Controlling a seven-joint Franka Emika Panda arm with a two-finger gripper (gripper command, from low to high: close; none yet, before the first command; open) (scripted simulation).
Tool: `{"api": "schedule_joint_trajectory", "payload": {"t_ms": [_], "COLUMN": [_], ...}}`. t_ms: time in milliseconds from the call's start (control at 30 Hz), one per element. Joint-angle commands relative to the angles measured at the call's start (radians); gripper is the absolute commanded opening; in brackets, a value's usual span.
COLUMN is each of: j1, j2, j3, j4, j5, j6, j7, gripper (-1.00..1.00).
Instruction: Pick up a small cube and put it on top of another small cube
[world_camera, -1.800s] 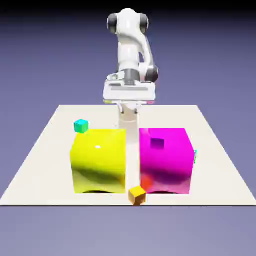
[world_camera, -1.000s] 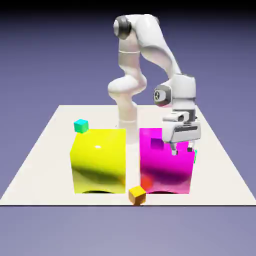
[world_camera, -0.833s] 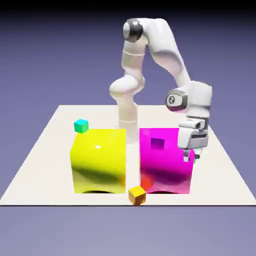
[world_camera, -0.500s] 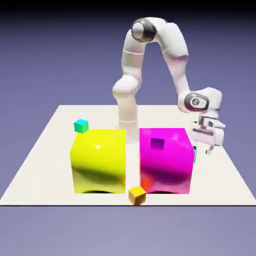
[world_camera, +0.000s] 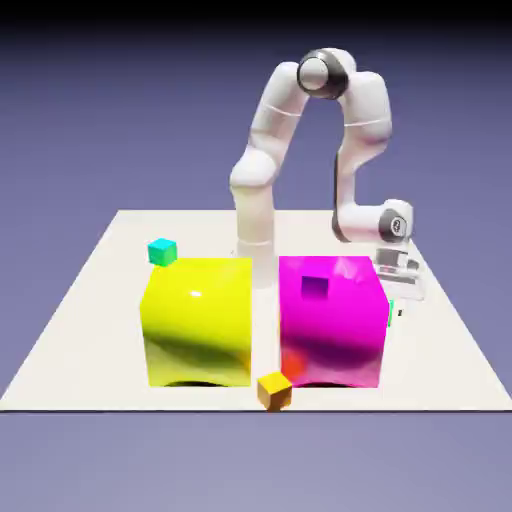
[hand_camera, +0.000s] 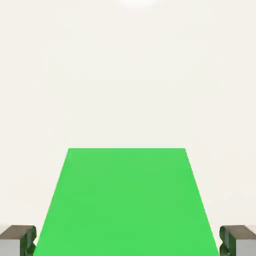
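So, the pincer (hand_camera: 128, 245) is seen low on the exterior view's right, with the green cube (hand_camera: 127, 202) sitting between its tips in the hand view. Both sides are closely flanked, but whether it's actually being gripped can't be told. Toward the exterior view's left from there, the cube is partly hidden by the magenta block (world_camera: 333, 325), then the yellow block (world_camera: 200, 325) is found. The orange cube (world_camera: 274, 391) is placed nearer the camera, and the teal cube (world_camera: 162, 252) is seen farthest left.
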Motion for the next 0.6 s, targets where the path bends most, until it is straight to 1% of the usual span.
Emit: {"api": "schedule_joint_trajectory", "payload": {"t_ms": [0,167,200,567], "j1": [0.004,0.025,0.000,-0.398], "j2": [-0.036,-0.217,-0.224,-0.248], "j3": [0.009,0.057,0.076,0.468], "j4": [-0.014,-0.085,-0.082,-0.032], "j5": [0.033,0.200,0.215,0.406], "j6": [-0.020,-0.121,-0.122,-0.356], "j7": [-0.029,-0.177,-0.200,0.027], "gripper": [-1.00,-1.00,-1.00,-1.00]}}
